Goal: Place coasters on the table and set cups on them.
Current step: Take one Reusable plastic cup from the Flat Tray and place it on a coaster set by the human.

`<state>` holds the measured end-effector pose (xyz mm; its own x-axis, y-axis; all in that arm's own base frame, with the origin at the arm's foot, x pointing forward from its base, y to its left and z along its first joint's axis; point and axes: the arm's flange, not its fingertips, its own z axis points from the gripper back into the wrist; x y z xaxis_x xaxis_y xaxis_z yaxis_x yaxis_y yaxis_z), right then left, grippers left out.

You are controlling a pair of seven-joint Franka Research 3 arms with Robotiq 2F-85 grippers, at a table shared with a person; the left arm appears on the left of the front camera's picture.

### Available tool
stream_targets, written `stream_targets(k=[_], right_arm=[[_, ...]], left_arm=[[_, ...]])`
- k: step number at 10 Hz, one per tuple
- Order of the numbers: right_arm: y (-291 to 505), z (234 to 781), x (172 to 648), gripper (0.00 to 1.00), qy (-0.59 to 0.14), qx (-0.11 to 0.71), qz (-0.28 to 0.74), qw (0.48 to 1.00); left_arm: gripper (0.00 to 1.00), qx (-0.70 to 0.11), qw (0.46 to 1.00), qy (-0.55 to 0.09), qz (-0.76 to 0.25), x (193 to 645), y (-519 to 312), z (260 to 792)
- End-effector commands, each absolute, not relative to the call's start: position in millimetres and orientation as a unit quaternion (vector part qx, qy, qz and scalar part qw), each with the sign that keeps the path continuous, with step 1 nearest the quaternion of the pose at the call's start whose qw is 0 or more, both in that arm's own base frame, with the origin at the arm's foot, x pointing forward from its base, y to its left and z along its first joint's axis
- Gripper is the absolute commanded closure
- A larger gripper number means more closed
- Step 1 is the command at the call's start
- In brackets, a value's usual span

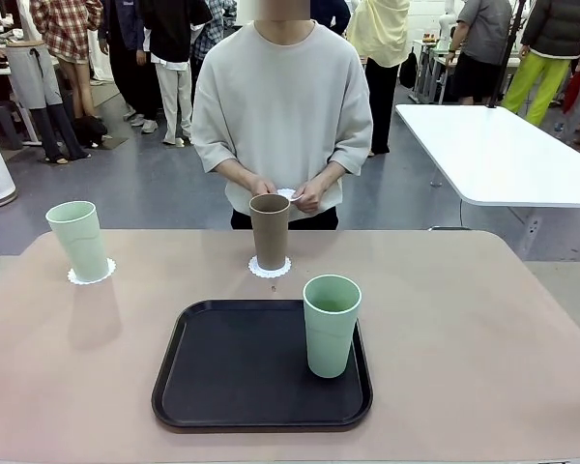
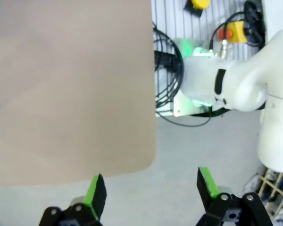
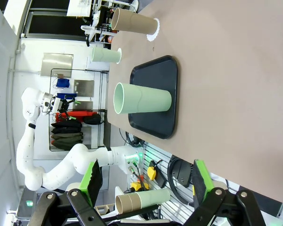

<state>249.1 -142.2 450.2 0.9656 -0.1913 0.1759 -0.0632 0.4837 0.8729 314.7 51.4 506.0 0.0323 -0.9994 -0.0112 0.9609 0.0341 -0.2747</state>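
Note:
On the beige table (image 1: 483, 329) a brown cup (image 1: 270, 230) stands on a white scalloped coaster (image 1: 270, 268) at the far middle. At the far left, a pale green cup (image 1: 77, 239) stands on a second coaster (image 1: 91, 275). Another pale green cup (image 1: 331, 325) stands upright on the right part of the black tray (image 1: 232, 372). Behind the brown cup, the person's hands hold a small white disc (image 1: 288, 194). My left gripper (image 2: 152, 188) hangs open over the floor beside a table corner (image 2: 70, 89). My right gripper (image 3: 146, 178) is open and empty, well back from the tray's green cup (image 3: 142, 98).
A white table (image 1: 493, 155) stands at the back right, and several people stand farther off. In the left wrist view a white arm base (image 2: 236, 84) and cables lie beyond the table edge. The table's near left and right parts are bare.

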Motion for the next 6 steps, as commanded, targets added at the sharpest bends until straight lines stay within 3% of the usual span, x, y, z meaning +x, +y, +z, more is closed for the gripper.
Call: stream_targets(k=[1, 2, 3, 4, 5, 6], right_arm=[[-141.9, 449.7, 250.6, 0.0, -0.131, 0.514, -0.034, 0.847], [-141.9, 449.7, 250.6, 0.0, -0.131, 0.514, -0.034, 0.847], [-141.9, 449.7, 250.6, 0.0, -0.131, 0.514, -0.034, 0.847], [-141.9, 449.7, 250.6, 0.0, -0.131, 0.514, -0.034, 0.847], [-141.9, 449.7, 250.6, 0.0, -0.131, 0.514, -0.034, 0.847], [-141.9, 449.7, 250.6, 0.0, -0.131, 0.514, -0.034, 0.847]], left_arm=[[0.0, -0.213, 0.734, 0.053, -0.643, 339.9, 56.1, 505.2], [0.0, -0.267, 0.719, 0.039, -0.641, 346.1, 53.7, 500.7], [0.0, -0.376, 0.744, 0.004, -0.552, 343.6, 45.6, 498.6], [0.0, -0.42, 0.773, 0.001, -0.475, 344.5, 44.3, 496.8], [0.0, -0.434, 0.793, 0.005, -0.428, 342.5, 42.4, 494.9], [0.0, -0.418, 0.821, -0.029, -0.387, 340.6, 44.1, 495.4]])
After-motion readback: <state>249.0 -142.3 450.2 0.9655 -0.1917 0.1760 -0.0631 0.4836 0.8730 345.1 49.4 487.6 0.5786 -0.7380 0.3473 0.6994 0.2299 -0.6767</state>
